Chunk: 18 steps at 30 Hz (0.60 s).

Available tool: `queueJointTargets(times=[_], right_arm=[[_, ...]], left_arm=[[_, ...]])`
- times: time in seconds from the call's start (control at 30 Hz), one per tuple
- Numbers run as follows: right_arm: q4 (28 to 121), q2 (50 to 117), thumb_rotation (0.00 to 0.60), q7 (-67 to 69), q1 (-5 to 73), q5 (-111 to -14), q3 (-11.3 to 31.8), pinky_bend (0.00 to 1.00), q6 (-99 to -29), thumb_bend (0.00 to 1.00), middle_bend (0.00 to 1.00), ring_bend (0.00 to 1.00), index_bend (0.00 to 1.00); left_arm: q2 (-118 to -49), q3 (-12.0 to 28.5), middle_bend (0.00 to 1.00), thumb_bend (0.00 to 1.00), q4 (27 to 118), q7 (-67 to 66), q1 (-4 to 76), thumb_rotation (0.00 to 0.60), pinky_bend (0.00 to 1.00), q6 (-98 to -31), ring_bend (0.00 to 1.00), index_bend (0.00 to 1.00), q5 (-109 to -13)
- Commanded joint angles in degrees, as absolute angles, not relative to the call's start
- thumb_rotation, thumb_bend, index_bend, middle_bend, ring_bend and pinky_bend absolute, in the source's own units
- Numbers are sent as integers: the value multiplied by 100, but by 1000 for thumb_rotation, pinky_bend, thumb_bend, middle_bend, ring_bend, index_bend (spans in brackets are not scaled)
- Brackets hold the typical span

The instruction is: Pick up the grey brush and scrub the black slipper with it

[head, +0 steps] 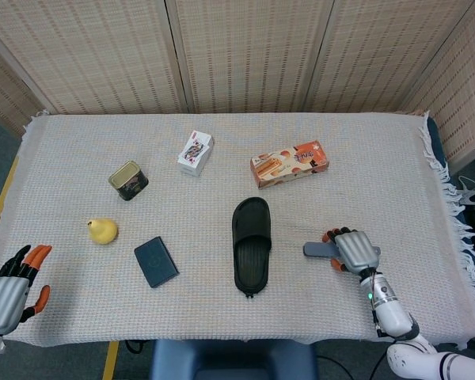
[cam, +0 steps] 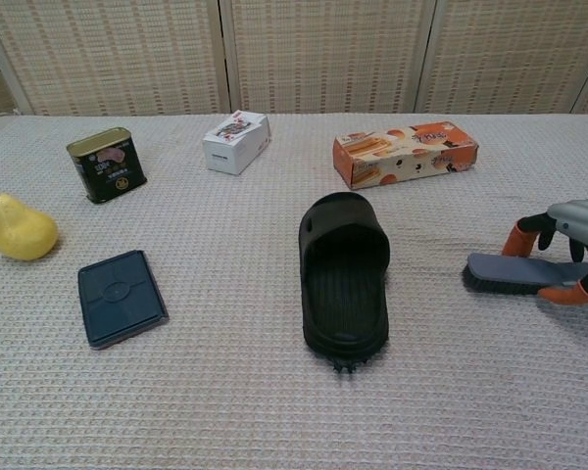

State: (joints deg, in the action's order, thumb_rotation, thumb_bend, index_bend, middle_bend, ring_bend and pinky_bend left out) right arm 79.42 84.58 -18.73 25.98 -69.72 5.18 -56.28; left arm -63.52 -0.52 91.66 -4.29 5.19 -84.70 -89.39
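The black slipper (head: pixel 252 245) lies lengthwise in the middle of the cloth, toe away from me. To its right lies the grey brush (head: pixel 317 250), bristles down on the cloth (cam: pixel 500 273). My right hand (head: pixel 355 250) grips its handle, fingers curled over the far side and thumb on the near side (cam: pixel 578 230). The brush head sticks out to the left of the hand, a short gap from the slipper. My left hand (head: pixel 12 289) hangs at the near left table corner, fingers apart and holding nothing.
A yellow pear (head: pixel 102 230), a green can (head: pixel 128 180) and a dark blue case (head: pixel 156 261) sit on the left. A white card box (head: pixel 195 152) and an orange snack box (head: pixel 289 163) lie further back. The cloth's fringed edge runs along the right.
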Motion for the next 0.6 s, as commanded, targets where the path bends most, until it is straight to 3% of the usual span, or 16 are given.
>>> queueJointTargets(times=[0.03, 0.33, 0.6], right_arm=[[7930, 8464, 600, -1878, 2602, -6972, 517, 476, -5631, 205, 366, 315, 382], [7748, 8623, 600, -1901, 2690, -6949, 506, 553, -5584, 208, 415, 405, 422], [7615, 8691, 600, -1794, 2737, -7044, 469, 639, -5578, 293, 489, 478, 568]], left_arm=[[-6352, -53, 84, 489, 9165, -427, 520, 600, 181, -8466, 32, 61, -8939], [-6343, -36, 95, 487, 9163, -430, 525, 600, 183, -8430, 48, 66, -8881], [-6333, -35, 96, 487, 9166, -421, 508, 600, 183, -8466, 49, 67, -8898]])
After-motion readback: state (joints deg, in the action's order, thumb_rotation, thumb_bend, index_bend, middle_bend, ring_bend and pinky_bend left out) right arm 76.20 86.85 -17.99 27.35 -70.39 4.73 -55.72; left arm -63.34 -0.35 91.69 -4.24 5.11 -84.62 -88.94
